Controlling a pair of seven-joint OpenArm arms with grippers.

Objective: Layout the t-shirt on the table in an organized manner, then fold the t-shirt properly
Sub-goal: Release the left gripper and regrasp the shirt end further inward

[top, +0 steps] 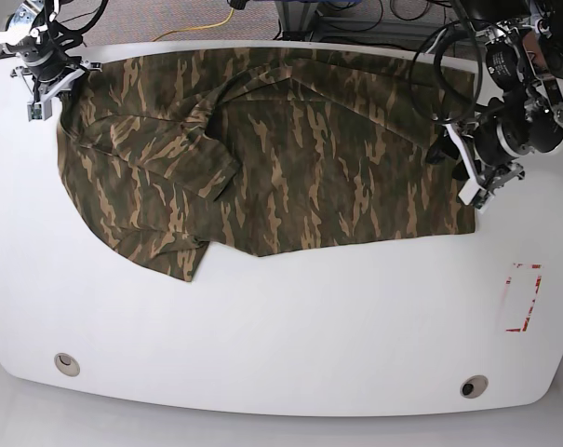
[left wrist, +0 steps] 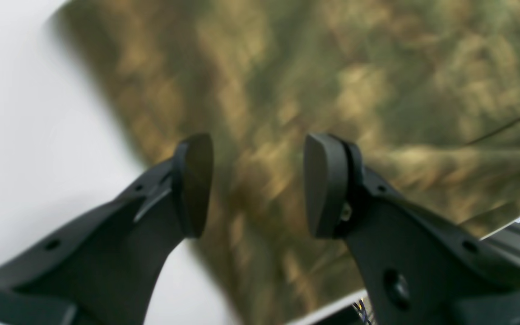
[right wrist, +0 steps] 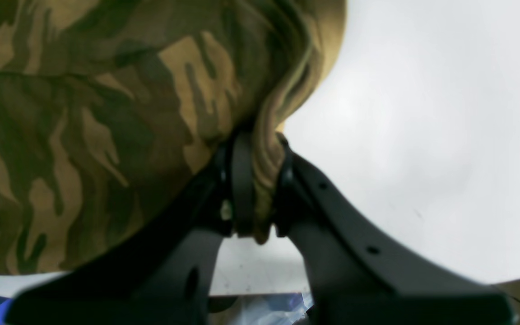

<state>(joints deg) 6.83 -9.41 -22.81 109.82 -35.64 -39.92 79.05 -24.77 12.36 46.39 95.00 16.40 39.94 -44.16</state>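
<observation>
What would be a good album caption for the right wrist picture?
Right gripper pinching a bunched edge of the camouflage t-shirt above the white table.

White table (top: 281, 326) (glossy) bears t-shirt (top: 290, 158).

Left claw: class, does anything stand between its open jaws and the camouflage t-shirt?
Nothing visible does. The left claw hangs open directly over the t-shirt, with only air in between. The right claw is shut on a bunched edge of the cloth at the table's far corner.
</observation>
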